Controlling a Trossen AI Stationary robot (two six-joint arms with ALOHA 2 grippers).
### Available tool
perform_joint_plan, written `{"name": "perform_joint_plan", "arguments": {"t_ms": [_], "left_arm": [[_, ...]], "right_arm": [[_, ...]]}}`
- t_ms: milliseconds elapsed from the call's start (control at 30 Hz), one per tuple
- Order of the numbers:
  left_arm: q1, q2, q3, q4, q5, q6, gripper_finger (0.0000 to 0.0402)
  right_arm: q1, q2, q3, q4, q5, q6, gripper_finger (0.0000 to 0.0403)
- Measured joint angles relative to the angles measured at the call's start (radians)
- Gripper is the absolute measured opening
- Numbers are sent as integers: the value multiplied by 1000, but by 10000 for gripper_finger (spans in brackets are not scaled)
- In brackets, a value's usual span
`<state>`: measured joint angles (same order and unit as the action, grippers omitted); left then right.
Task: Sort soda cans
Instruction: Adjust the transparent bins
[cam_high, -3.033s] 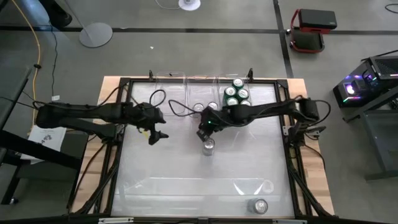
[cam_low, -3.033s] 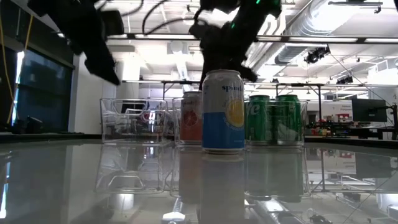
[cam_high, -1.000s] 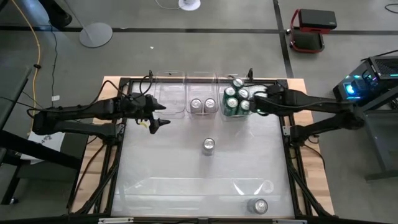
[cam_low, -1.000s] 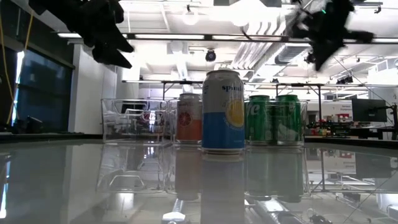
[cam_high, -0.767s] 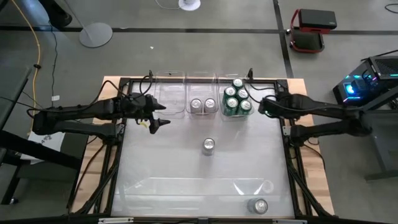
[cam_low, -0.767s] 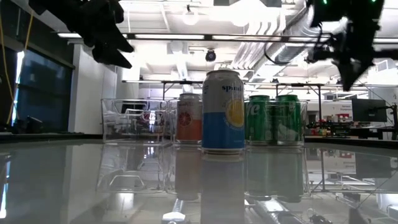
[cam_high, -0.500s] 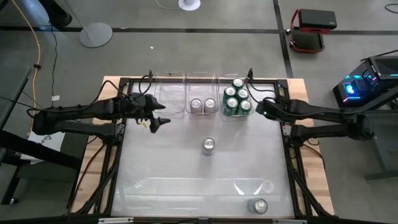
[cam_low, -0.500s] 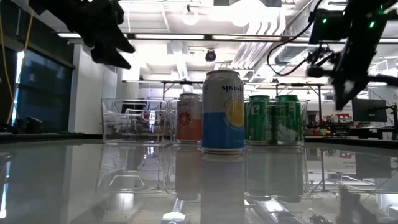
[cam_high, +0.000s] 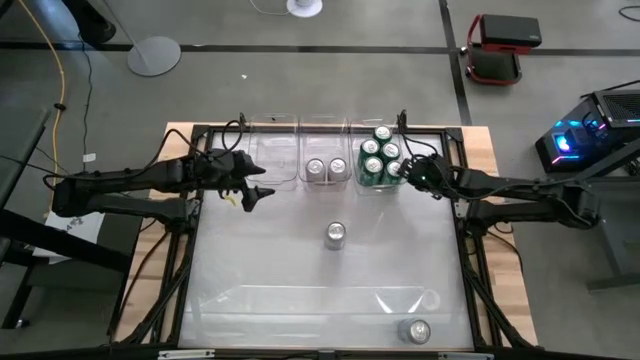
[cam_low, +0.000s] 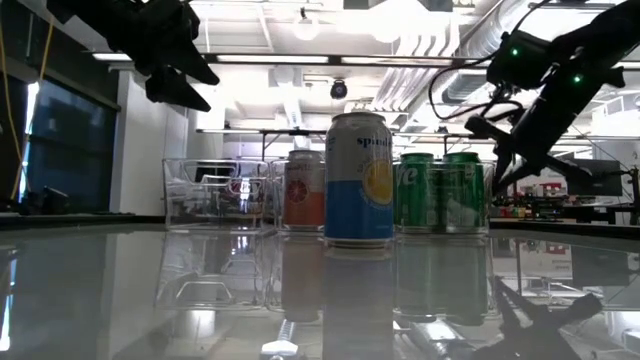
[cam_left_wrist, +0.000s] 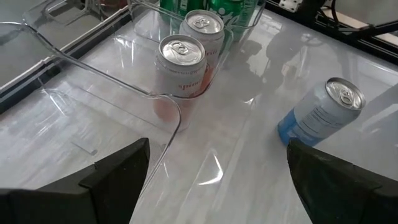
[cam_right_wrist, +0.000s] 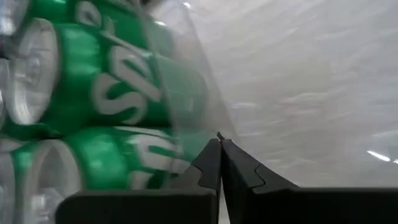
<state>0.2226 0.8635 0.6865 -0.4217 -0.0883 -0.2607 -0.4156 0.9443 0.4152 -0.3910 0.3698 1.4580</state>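
The right gripper (cam_high: 418, 172), jaws together and empty, has swung back beside the green cans' bin (cam_high: 379, 183), leaving the blue can (cam_high: 335, 234) unsorted.

Lab, exposed ceiling ducts (cam_low: 440, 70), far workbenches (cam_low: 560, 205)

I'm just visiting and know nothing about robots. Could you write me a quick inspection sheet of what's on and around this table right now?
Surface: glossy table in a dark frame.
Job's things: five green cans in the right clear bin; two silver-topped cans in the middle bin; a blue can upright at centre; one can near the front edge.
Clutter: nothing seen.
Grippers: left gripper open, empty; right gripper shut, beside the green cans.
Cables: black leads along both arms.
Surroundings: red case on the floor.
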Motion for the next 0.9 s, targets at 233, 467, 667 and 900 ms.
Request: {"name": "perform_joint_plan", "arguments": {"t_ms": [233, 467, 667, 900], "left_arm": [[0, 0, 0, 0, -1, 8, 355], [0, 0, 0, 0, -1, 9, 355], [0, 0, 0, 0, -1, 4, 355], [0, 0, 0, 0, -1, -16, 355]], "right_arm": [[1, 33, -2, 83, -41, 1, 2], [10, 97, -2, 175, -44, 0, 2], [11, 66, 21, 116, -50, -38, 2], [60, -19, 223, -305, 34, -103, 2]]}}
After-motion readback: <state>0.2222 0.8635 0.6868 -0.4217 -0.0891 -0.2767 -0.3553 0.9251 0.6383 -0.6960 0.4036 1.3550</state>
